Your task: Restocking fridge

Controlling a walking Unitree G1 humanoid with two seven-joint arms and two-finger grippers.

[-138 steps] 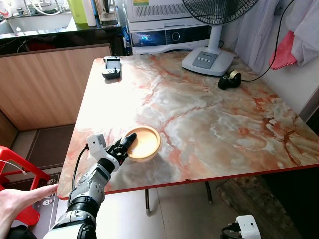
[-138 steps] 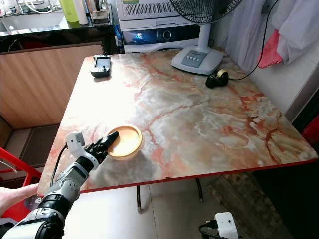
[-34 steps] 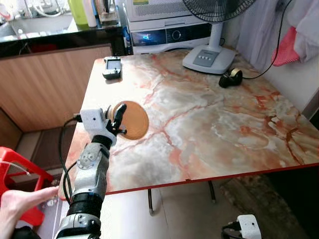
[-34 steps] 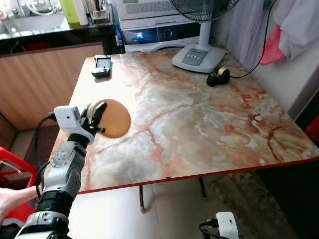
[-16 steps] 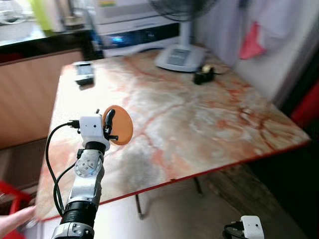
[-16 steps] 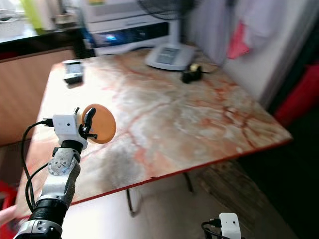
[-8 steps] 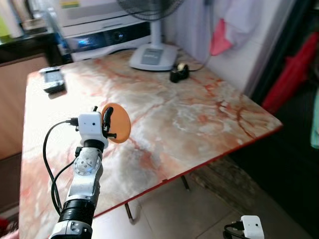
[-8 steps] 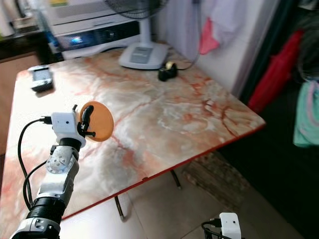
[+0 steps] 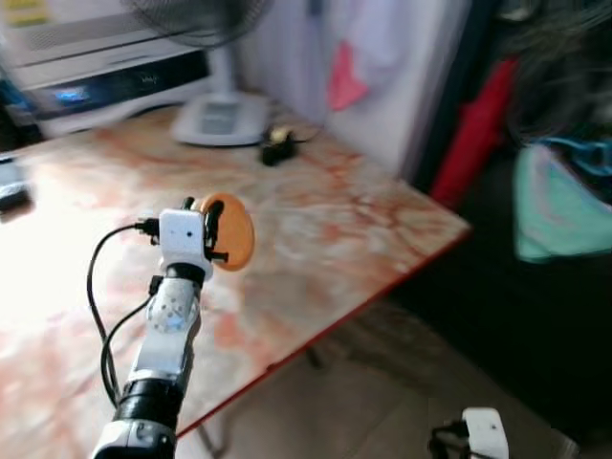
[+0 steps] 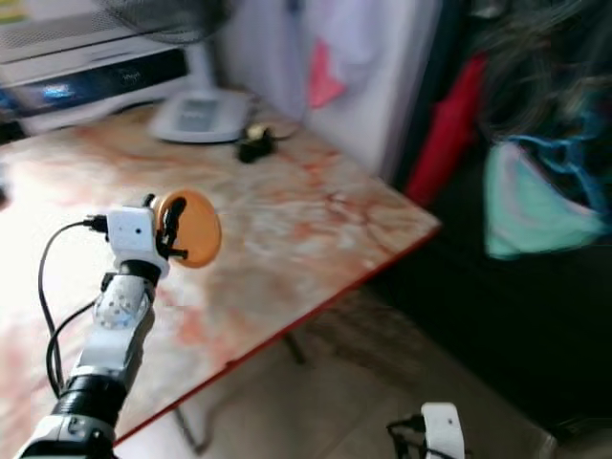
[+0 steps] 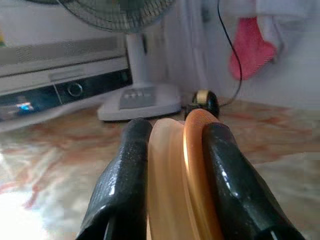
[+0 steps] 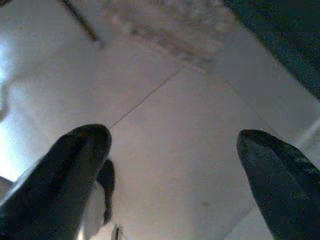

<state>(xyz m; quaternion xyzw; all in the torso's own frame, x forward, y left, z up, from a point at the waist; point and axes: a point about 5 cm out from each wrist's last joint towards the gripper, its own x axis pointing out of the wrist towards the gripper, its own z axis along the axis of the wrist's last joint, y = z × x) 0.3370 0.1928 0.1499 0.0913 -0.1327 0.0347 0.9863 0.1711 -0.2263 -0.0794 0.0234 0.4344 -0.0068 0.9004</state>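
A shallow tub with an orange lid (image 9: 232,231) is held up on edge above the marble table (image 9: 325,220), with my left gripper (image 9: 212,228) shut on its rim. In the left wrist view the two black fingers (image 11: 129,175) clamp the tub between them. My right gripper (image 12: 175,165) hangs low beside me with its fingers wide apart over the pale tiled floor (image 12: 165,125). Its white wrist (image 9: 483,430) shows at the bottom of the left eye view.
A white fan base (image 9: 218,120) and a dark tape roll (image 9: 277,150) stand at the table's far side, with a white appliance (image 9: 105,72) behind. To the right are a red object (image 9: 473,134), a teal cloth (image 9: 559,196) and dark space. The picture is blurred.
The whole picture has swung to the right, so the camera has turned. The table now lies to the left and the dark area fills the right. The tub stays clamped in my left gripper.
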